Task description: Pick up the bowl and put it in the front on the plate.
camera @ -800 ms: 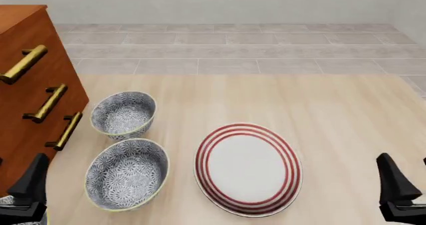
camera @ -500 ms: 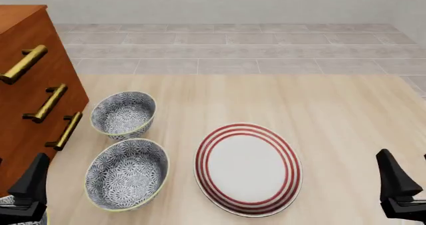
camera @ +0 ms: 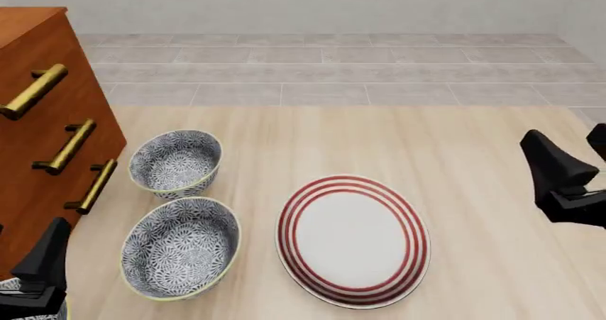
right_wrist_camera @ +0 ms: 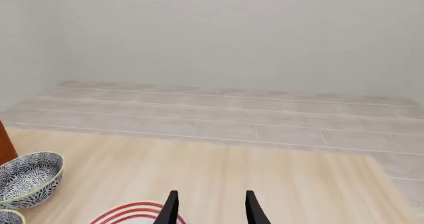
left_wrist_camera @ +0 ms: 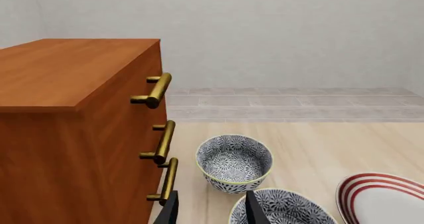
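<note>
The bowl (camera: 175,162), blue-and-white floral with a yellowish rim, sits upright at the table's left, beside the cabinet; it also shows in the left wrist view (left_wrist_camera: 234,162). A slightly wider bowl (camera: 180,255) of the same pattern stands nearer the front. The plate (camera: 353,240), white with three red rings, lies flat to the right of both bowls. My left gripper (camera: 42,267) hovers at the front left, open and empty (left_wrist_camera: 212,211). My right gripper (camera: 568,174) hangs to the right of the plate, open and empty (right_wrist_camera: 210,209).
A wooden cabinet (camera: 42,121) with brass bar handles (camera: 67,146) stands along the table's left side, close to both bowls. Grey tiled floor (camera: 331,72) lies beyond the table's far edge.
</note>
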Available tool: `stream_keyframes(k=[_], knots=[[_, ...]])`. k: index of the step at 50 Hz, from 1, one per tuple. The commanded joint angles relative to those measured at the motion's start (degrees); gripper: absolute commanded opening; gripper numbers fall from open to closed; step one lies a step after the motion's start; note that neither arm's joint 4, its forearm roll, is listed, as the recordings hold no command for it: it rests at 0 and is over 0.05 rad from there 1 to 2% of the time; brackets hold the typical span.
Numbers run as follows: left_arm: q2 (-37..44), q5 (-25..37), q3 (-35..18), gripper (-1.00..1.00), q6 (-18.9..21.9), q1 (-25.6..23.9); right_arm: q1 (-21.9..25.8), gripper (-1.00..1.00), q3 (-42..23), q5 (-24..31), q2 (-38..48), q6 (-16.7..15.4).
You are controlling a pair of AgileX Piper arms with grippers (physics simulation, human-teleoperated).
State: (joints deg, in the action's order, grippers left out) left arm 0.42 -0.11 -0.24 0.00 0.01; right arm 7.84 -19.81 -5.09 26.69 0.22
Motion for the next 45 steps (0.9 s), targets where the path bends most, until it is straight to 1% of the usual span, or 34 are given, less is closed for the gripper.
stream_keyframes(k=[1,5,7,8,9,12,13,22,23,24,26,28,32,33,35,37,39,40,42,45], knots=[[0.0,0.0,0.0,1.00,0.0,0.0,3.7,1.00,-6.6,-1.5,9.0,0.7],[0.0,0.0,0.0,1.00,0.0,0.0,5.4,1.00,-8.5,-1.9,11.8,2.2],[0.0,0.0,0.0,1.00,0.0,0.0,6.7,1.00,-9.9,-1.9,13.3,1.8],[0.0,0.0,0.0,1.00,0.0,0.0,7.7,1.00,-10.5,-1.9,14.2,2.3],[0.0,0.0,0.0,1.00,0.0,0.0,8.8,1.00,-11.5,-1.9,15.5,1.2],[0.0,0.0,0.0,1.00,0.0,0.0,9.0,1.00,-12.6,-2.6,16.9,1.0],[0.0,0.0,0.0,1.00,0.0,0.0,9.5,1.00,-13.3,-2.7,17.6,0.5],[0.0,0.0,0.0,1.00,0.0,0.0,12.3,1.00,-18.5,-3.3,24.1,0.6],[0.0,0.0,0.0,1.00,0.0,0.0,14.7,1.00,-22.2,-3.1,27.5,0.3],[0.0,0.0,0.0,1.00,0.0,0.0,15.4,1.00,-22.6,-3.1,28.0,0.5],[0.0,0.0,0.0,1.00,0.0,0.0,15.9,1.00,-24.1,-2.8,29.2,0.4],[0.0,0.0,0.0,1.00,0.0,0.0,17.6,1.00,-26.7,-1.6,31.4,0.9],[0.0,0.0,0.0,1.00,0.0,0.0,18.6,1.00,-27.9,-1.3,33.0,1.5],[0.0,0.0,0.0,1.00,0.0,0.0,19.4,1.00,-29.0,-0.6,34.4,0.3],[0.0,0.0,0.0,1.00,0.0,0.0,20.0,1.00,-30.0,0.0,35.1,0.9],[0.0,0.0,0.0,1.00,0.0,0.0,20.1,1.00,-31.5,0.8,36.1,0.4],[0.0,0.0,0.0,1.00,0.0,0.0,20.8,1.00,-33.0,1.6,37.4,1.4],[0.0,0.0,0.0,1.00,0.0,0.0,20.8,1.00,-33.8,1.9,37.8,1.2],[0.0,0.0,0.0,1.00,0.0,0.0,21.9,1.00,-35.0,2.5,38.9,2.1],[0.0,0.0,0.0,1.00,0.0,0.0,23.3,1.00,-36.9,3.3,41.2,2.4]])
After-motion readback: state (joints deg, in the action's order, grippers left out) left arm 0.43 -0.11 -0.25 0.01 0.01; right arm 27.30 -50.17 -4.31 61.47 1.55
